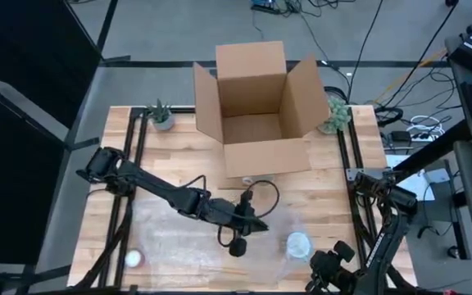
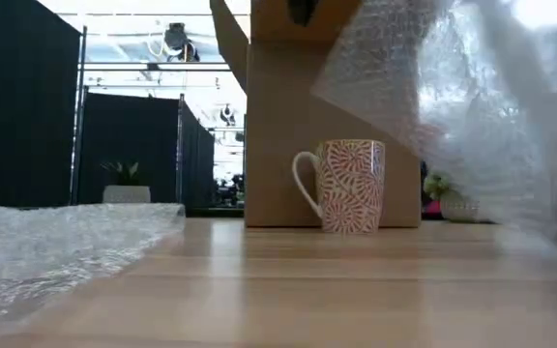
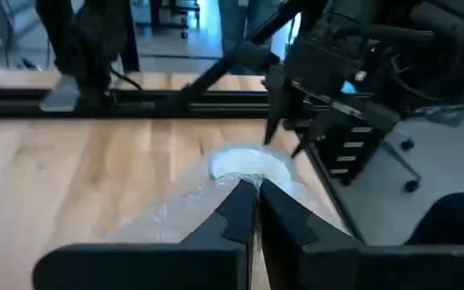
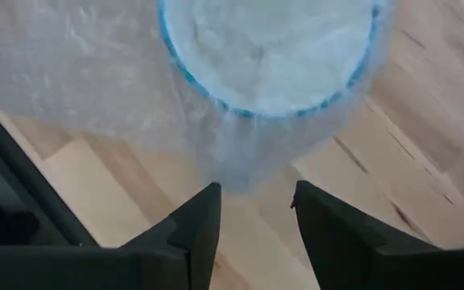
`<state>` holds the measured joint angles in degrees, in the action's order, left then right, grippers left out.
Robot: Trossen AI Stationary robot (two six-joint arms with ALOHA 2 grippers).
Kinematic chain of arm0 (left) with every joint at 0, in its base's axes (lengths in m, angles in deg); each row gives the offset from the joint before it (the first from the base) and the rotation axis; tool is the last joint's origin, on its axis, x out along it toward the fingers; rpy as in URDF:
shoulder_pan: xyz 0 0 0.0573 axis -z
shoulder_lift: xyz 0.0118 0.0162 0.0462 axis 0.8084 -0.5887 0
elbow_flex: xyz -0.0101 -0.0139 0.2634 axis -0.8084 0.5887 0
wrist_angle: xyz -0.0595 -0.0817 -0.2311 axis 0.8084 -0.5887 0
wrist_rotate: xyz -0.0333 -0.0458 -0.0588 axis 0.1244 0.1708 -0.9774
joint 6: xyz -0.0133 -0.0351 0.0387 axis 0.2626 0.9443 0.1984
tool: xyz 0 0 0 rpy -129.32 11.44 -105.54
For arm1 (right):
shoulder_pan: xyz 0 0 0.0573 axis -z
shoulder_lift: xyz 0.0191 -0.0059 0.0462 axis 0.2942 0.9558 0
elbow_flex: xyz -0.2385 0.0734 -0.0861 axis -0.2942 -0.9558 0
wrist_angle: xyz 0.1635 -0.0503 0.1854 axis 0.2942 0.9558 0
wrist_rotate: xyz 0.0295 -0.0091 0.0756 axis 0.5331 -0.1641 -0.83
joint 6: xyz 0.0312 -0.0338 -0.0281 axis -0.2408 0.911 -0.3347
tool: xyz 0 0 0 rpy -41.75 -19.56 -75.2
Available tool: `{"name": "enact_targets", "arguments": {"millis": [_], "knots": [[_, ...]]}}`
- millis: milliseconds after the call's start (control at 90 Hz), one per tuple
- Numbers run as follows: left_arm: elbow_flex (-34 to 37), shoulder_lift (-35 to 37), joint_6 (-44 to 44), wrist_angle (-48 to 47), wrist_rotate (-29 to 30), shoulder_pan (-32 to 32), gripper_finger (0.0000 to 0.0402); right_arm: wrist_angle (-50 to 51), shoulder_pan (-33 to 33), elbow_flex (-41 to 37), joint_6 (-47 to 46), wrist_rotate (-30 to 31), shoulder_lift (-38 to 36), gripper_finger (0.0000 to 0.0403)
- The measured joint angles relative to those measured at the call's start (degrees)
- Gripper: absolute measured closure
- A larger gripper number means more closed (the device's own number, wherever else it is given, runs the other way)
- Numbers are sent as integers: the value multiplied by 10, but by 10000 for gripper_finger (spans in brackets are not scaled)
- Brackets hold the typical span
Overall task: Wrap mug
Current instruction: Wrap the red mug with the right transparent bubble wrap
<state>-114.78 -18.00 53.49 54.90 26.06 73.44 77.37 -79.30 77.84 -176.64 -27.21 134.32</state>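
table [image 1: 326, 209]: pale wood | box [image 1: 256, 115]: matt cardboard | mug [image 2: 349, 186]: glossy ceramic

No readable text, label or number shows anywhere.

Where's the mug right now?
In the low view the mug stands upright on the table, directly in front of the cardboard box, handle toward the picture's left, with bubble wrap hanging beside it.
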Motion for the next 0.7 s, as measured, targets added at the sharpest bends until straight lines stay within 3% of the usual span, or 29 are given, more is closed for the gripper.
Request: {"name": "enact_targets", "arguments": {"millis": [333,700], "knots": [[0,-72,5,89,-43,-18,401,-41,38,0,75,19,0,259],[0,-99,14,201,-71,-17,401,-76,82,0,167,27,0,259]]}}
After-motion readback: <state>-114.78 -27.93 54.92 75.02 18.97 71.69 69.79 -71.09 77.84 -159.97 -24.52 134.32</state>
